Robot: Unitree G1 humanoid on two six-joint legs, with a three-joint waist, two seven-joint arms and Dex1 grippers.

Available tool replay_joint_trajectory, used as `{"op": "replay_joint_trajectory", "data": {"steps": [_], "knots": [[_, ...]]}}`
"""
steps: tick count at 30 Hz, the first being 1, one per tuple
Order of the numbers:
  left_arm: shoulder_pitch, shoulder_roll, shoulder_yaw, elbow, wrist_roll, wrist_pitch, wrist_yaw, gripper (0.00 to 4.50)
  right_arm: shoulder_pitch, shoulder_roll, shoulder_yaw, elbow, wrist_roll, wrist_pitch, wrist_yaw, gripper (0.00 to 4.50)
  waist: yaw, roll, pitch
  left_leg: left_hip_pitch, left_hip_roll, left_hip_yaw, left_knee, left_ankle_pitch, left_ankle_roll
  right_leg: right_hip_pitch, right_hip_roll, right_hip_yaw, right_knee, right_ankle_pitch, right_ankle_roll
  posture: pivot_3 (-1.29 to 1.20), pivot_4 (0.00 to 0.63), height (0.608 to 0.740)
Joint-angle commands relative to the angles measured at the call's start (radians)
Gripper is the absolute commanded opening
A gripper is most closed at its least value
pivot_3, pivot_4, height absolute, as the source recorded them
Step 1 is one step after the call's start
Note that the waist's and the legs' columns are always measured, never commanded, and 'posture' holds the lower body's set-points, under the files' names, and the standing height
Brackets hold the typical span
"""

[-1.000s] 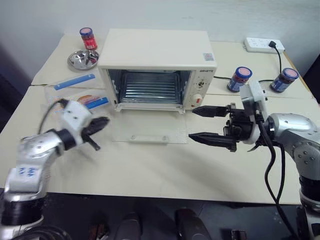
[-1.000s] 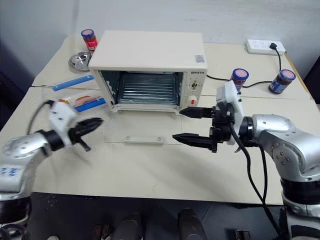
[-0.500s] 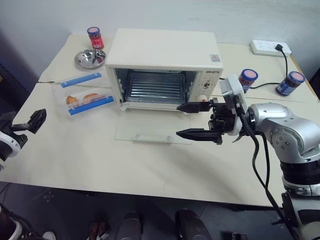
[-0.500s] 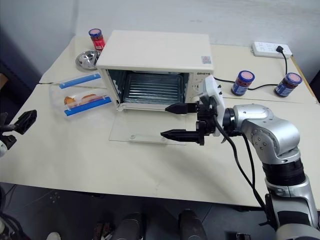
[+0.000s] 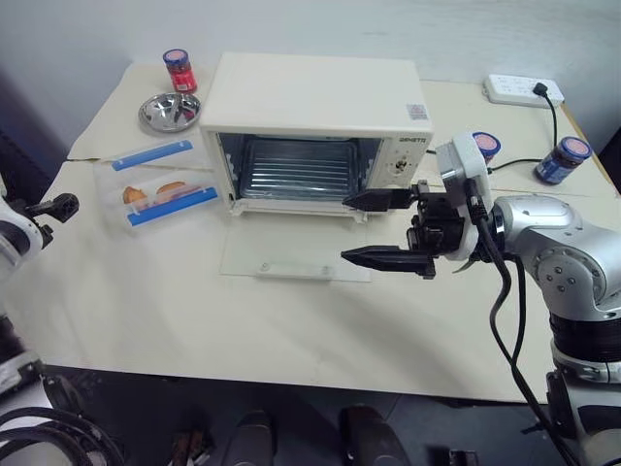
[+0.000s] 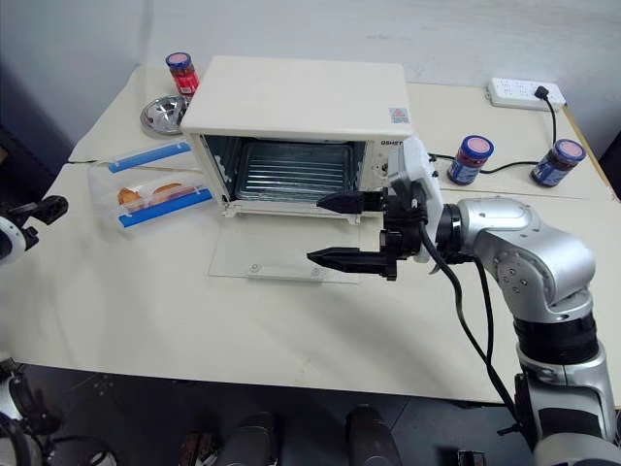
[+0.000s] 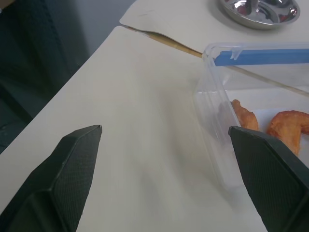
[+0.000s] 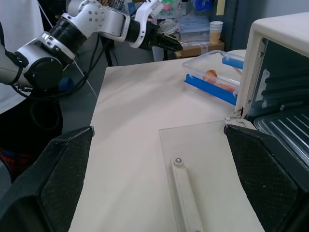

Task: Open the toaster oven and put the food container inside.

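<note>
The cream-white toaster oven (image 5: 315,97) stands at the back of the table, its glass door (image 5: 296,260) dropped flat and the rack inside showing. To its left lies the clear food container (image 5: 160,180) with blue clip strips and orange-brown food. My left gripper (image 5: 53,206) hovers at the table's left edge, open and empty, with the container's wall (image 7: 217,96) just ahead of its right finger. In front of the oven's right half, above the door, my right gripper (image 5: 346,229) points left, open and empty. The right wrist view looks over the door's handle (image 8: 186,193).
A small steel bowl (image 5: 168,112) and a red jar (image 5: 178,70) sit behind the container. Two more jars (image 5: 482,146) (image 5: 567,158) and a power strip (image 5: 519,89) with its cable lie to the oven's right. The table's left edge is beside my left gripper.
My left arm has swung from beside the open door out to the table's left edge, and its jaws have opened. The right gripper stays open in about the same place. The camera has shifted.
</note>
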Motion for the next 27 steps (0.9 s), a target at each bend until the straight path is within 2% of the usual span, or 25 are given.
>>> {"op": "replay_joint_trajectory", "data": {"steps": [1, 4, 8, 21, 24, 27], "knots": [[-0.069, 0.037, -0.039, 0.065, 0.013, -0.075, -0.031, 4.45, 0.008, -0.017, -0.047, -0.044, 0.021, -0.002, -0.017, 4.50, 0.001, -0.001, 0.000, -0.002, 0.000, 0.000, 0.000, 0.000, 0.000, -0.002, 0.000, -0.001, 0.000, 0.000, 0.000, 0.00, 0.150, 0.740], [-0.106, 0.038, -0.068, 0.112, 0.016, -0.106, -0.047, 4.45, 0.024, -0.019, -0.050, -0.056, 0.017, -0.007, -0.027, 4.50, -0.002, -0.001, -0.001, -0.012, 0.000, 0.000, 0.004, 0.000, 0.000, -0.012, 0.000, -0.009, 0.006, 0.003, -0.004, 0.00, 0.150, 0.740], [-0.159, 0.037, -0.121, 0.204, 0.041, -0.157, -0.061, 4.45, 0.036, -0.017, -0.050, -0.065, 0.009, -0.018, -0.041, 4.50, -0.005, -0.001, -0.001, -0.012, 0.000, 0.004, 0.003, 0.000, 0.000, -0.015, -0.002, -0.019, 0.009, 0.004, -0.005, 0.00, 0.150, 0.740], [-0.416, -0.010, -0.259, 0.722, 0.135, -0.385, -0.073, 4.45, 0.066, -0.012, -0.070, -0.102, 0.021, -0.031, -0.077, 4.50, 0.001, -0.002, -0.001, -0.012, -0.002, 0.005, 0.017, 0.000, 0.000, -0.014, -0.001, -0.019, 0.015, 0.005, -0.005, 0.00, 0.150, 0.740], [-0.444, -0.018, -0.256, 0.811, 0.143, -0.427, -0.032, 3.91, 0.077, -0.014, -0.078, -0.116, 0.025, -0.031, -0.088, 4.50, 0.000, -0.002, -0.001, -0.012, -0.002, 0.006, 0.018, 0.000, 0.001, -0.014, -0.001, -0.018, 0.016, 0.005, -0.005, 0.00, 0.150, 0.740], [-0.463, -0.018, -0.243, 0.867, 0.136, -0.444, -0.004, 3.07, 0.082, -0.014, -0.090, -0.124, 0.034, -0.027, -0.104, 4.50, 0.001, -0.002, -0.001, -0.012, -0.001, 0.006, 0.018, 0.000, 0.001, -0.015, -0.001, -0.018, 0.017, 0.005, -0.005, 0.00, 0.150, 0.740]]}}
